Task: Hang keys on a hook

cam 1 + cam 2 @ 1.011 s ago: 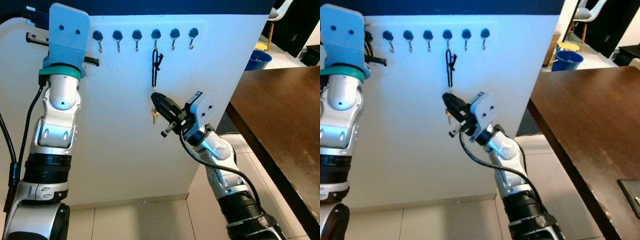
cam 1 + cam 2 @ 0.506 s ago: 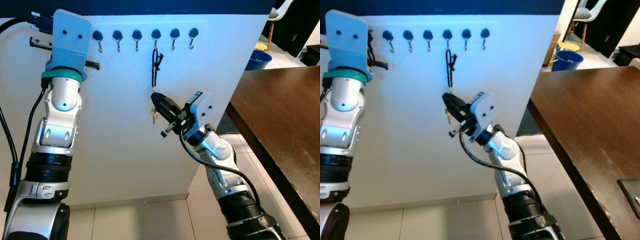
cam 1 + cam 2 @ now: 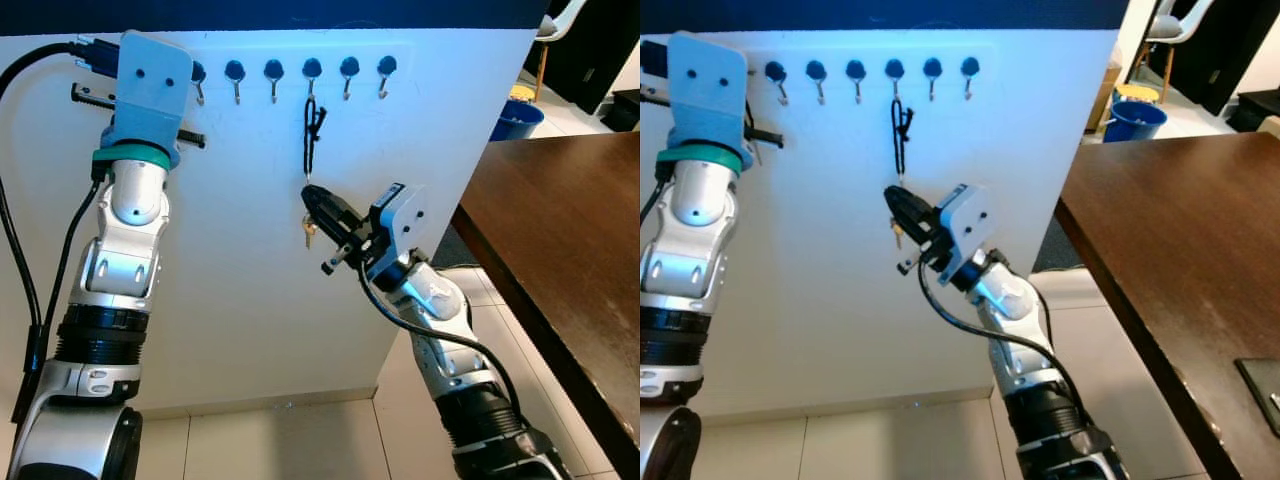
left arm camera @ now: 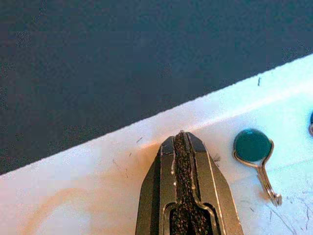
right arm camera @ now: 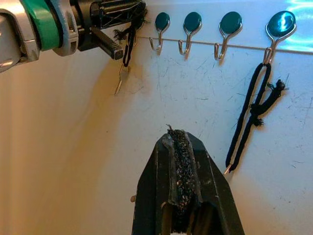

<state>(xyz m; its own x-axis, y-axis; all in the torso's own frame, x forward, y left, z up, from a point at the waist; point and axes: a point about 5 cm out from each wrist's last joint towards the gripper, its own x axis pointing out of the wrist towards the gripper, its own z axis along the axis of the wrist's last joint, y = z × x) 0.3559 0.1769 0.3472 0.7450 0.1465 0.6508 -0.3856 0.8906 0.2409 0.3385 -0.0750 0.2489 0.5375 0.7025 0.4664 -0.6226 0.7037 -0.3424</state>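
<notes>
The right gripper (image 3: 318, 205) is nearest, low before the white board (image 3: 250, 300), with its fingers pressed together on nothing. Its tip sits just beside the small brass key (image 3: 308, 233), which hangs on a black cord (image 3: 312, 135) from the fourth hook (image 3: 311, 72) of the row. If this arm pulls away carelessly, I judge it may catch the cord and lift it off the hook.

Farther up, the left gripper (image 5: 124, 29) is at the left end of the row, fingers clenched, and a dark loop with a thin metal piece (image 5: 122, 73) hangs from it. It may miss the nearby hook (image 4: 254, 149) and drop this.
</notes>
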